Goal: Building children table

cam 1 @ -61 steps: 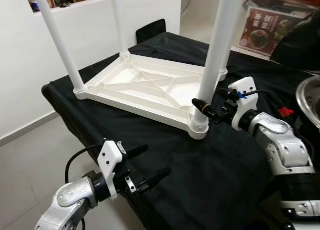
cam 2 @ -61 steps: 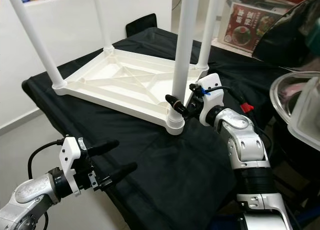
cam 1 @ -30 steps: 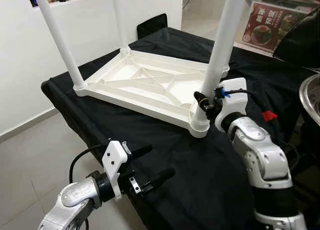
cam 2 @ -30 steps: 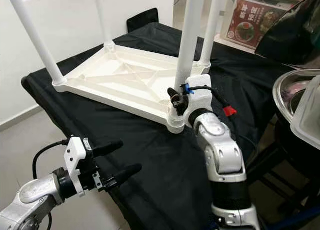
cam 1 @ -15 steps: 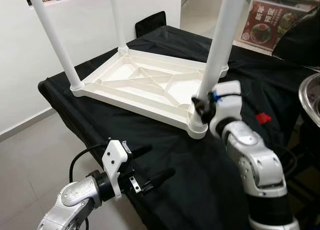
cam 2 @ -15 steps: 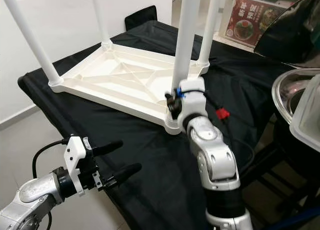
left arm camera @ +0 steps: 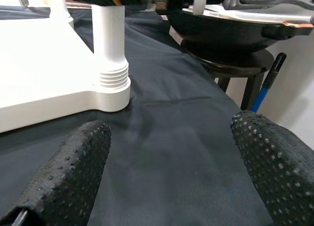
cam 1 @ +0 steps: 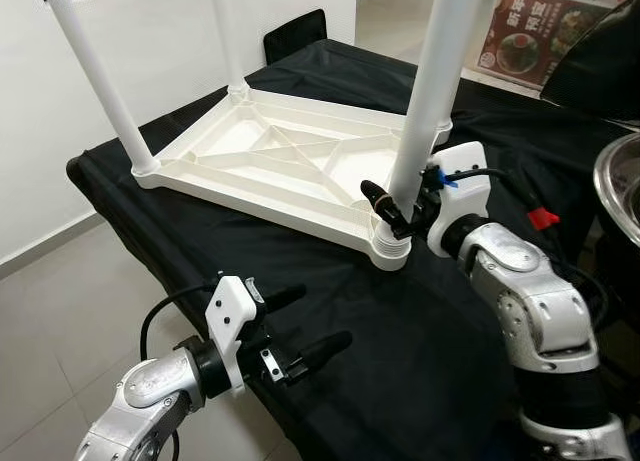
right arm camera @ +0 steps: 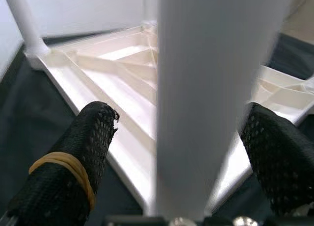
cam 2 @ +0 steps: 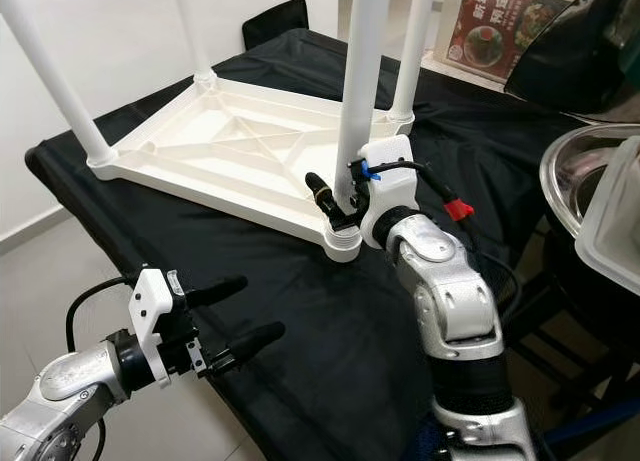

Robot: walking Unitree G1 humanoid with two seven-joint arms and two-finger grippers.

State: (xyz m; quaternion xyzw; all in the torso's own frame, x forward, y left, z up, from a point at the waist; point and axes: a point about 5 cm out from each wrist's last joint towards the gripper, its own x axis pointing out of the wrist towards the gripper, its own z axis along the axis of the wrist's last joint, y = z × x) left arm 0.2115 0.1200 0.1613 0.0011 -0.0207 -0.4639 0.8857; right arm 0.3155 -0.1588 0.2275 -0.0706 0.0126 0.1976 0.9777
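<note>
Right end effector [cam 1: 396, 206] reaches in from 3 o'clock, its black dotted fingers spread either side of the near table leg [cam 1: 430, 91] without clamping it. Left end effector [cam 1: 305, 326] hovers released at 7 o'clock. Smooth white plastic table [cam 1: 270, 161] lies upside-down on the black-draped worktop [cam 1: 400, 321], its round legs pointing straight up.

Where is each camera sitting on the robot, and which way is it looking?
Left eye view: on the head, looking forward and down at the upturned white plastic table on black cloth; both silver arms show.
Right eye view: beside it, same scene, same arms.
Left wrist view: on the left wrist, looking between the left gripper fingers at the near white table leg.
Right wrist view: on the right wrist, with the right gripper fingers either side of that leg.
Shared: both wrist views and both eyes show the near leg.
</note>
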